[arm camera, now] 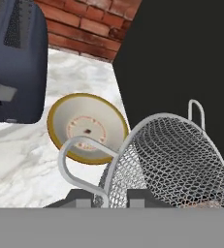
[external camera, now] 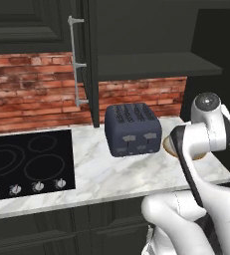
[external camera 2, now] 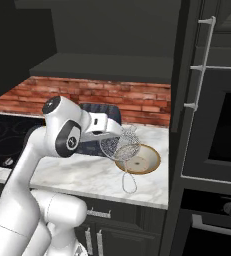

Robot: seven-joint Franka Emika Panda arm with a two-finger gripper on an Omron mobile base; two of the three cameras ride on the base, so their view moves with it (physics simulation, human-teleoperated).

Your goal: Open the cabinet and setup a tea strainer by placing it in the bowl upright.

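Jaws [external camera 2: 118, 134] clamped on the tea strainer [external camera 2: 122, 146], held in the air just above the bowl [external camera 2: 146, 161]. In the hand view, finger tips [arm camera: 84, 199] pinched on the wire handle at the bottom edge, mesh basket [arm camera: 174, 162] swelling out toward 3 o'clock, handle loop curling up toward 10 o'clock. Beyond the mesh, at 11 o'clock in that view, tan bowl [arm camera: 87, 127] flat on the marble table [arm camera: 21, 160], pale speckled inside turned up. From the right base view, strainer hanging tilted over the bowl's left rim, thin wire handle trailing down to 6 o'clock over the table [external camera 2: 82, 175]. At 9 o'clock of the bowl, dark blue toaster [external camera: 133, 129], close beside it. Further out at 9 o'clock, black cooktop [external camera: 27, 159] set into the table [external camera: 106, 174]. Above, cabinet [external camera 2: 112, 45] standing open, both doors swung wide, silver bar handles [external camera: 76, 62] showing, dark shelf [external camera: 151, 64] bare to view. Red brick wall [external camera: 32, 89] behind.
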